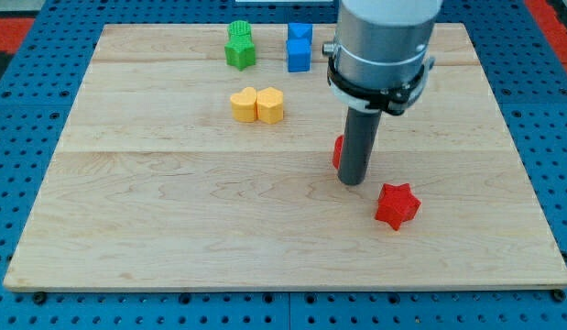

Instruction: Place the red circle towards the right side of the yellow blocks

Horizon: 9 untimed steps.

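Two yellow blocks [256,104] sit touching, up and to the view's left of my tip [354,181]; the red circle [338,152], mostly hidden, is just left of the rod; a red star [397,204] lies lower right; green blocks [239,46] and blue blocks [299,48] sit near the board's [173,229] top edge; no writing is readable; no gripper exists.

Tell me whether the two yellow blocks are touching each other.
Touching. The camera view shows the two yellow blocks pressed side by side near the board's top, with only a dark seam and no wood showing between them.
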### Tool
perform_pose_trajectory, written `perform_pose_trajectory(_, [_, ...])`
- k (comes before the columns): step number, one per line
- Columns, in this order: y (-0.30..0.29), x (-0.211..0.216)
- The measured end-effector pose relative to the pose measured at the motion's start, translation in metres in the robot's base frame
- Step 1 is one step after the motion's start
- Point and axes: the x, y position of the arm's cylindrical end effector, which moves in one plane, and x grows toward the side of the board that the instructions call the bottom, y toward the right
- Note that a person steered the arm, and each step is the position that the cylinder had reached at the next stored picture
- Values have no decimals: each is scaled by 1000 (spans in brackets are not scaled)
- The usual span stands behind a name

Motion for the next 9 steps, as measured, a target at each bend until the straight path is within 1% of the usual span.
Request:
perform_pose_trajectory(2, [0, -59])
perform_pose_trajectory(3, [33, -69])
perform_pose_trajectory(4, [52, -79])
perform_pose_trajectory(6, [-15, -105])
perform_pose_trajectory(7, [13, -107])
perform_pose_trajectory(8, [5, -125])
perform_pose_trajectory(9, [-24, -128])
